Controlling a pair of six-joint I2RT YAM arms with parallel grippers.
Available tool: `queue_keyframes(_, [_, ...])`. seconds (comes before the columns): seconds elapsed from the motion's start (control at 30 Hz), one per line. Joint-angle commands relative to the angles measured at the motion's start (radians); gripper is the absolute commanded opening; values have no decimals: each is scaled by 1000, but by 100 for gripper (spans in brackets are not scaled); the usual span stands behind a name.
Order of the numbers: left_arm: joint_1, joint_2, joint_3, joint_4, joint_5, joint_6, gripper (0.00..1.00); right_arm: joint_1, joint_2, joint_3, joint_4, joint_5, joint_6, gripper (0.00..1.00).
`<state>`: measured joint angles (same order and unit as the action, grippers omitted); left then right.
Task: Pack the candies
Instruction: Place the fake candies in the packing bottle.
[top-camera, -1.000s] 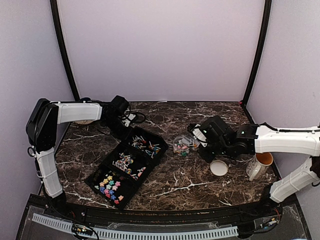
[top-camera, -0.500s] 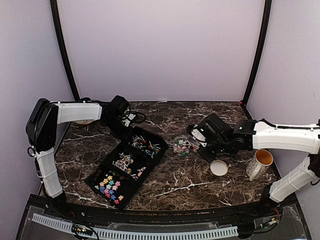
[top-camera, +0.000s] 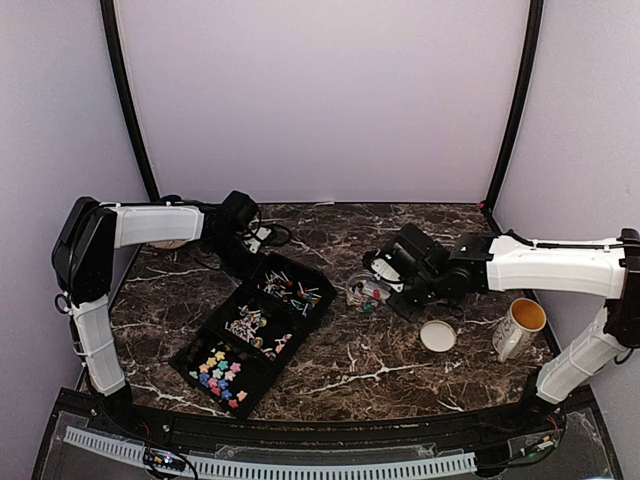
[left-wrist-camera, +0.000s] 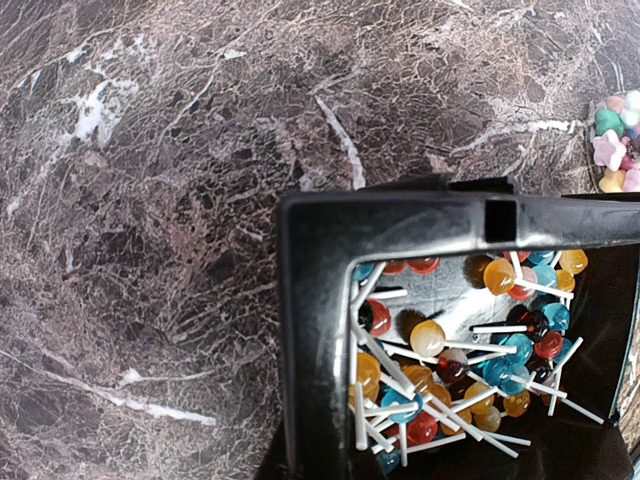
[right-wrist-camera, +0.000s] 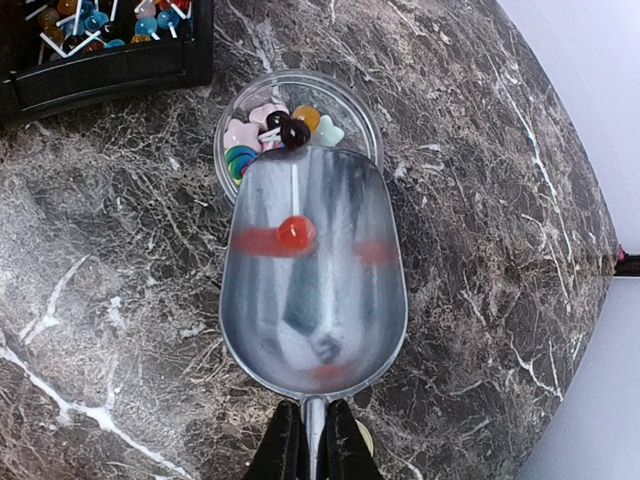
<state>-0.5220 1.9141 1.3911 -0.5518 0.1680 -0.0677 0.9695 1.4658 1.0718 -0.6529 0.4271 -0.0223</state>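
Note:
A black three-compartment tray (top-camera: 205, 345) holds candies: lollipops (top-camera: 291, 290) at the far end, swirly lollipops (top-camera: 250, 328) in the middle, bright star shapes (top-camera: 220, 372) nearest. My left gripper (top-camera: 254, 249) is at the tray's far corner, shut on its wall (left-wrist-camera: 310, 330); its fingers barely show. Lollipops (left-wrist-camera: 450, 350) fill that corner. My right gripper (right-wrist-camera: 313, 445) is shut on the handle of a metal scoop (right-wrist-camera: 315, 300) with one red lollipop (right-wrist-camera: 296, 233) in it. The scoop's tip lies over a clear round tub (right-wrist-camera: 352, 105) of pastel candies (right-wrist-camera: 243, 135).
A round tan lid (top-camera: 437, 335) lies on the marble right of the tub (top-camera: 363, 291). A white mug (top-camera: 518, 328) stands near the right edge. Cables (top-camera: 272, 235) trail behind the tray at the back left.
My right arm has turned a little, keeping the scoop by the clear tub. The left arm and tray have not moved.

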Motion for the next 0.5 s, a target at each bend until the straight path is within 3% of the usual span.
queue_keyframes(0.0, [-1,-84,2,30,36,-15,0,-8,16,42,-18,16,-23,0])
queue_keyframes(0.47, [-1,-82,1,30,34,-17,0,-8,59,118,-69,6,-48,0])
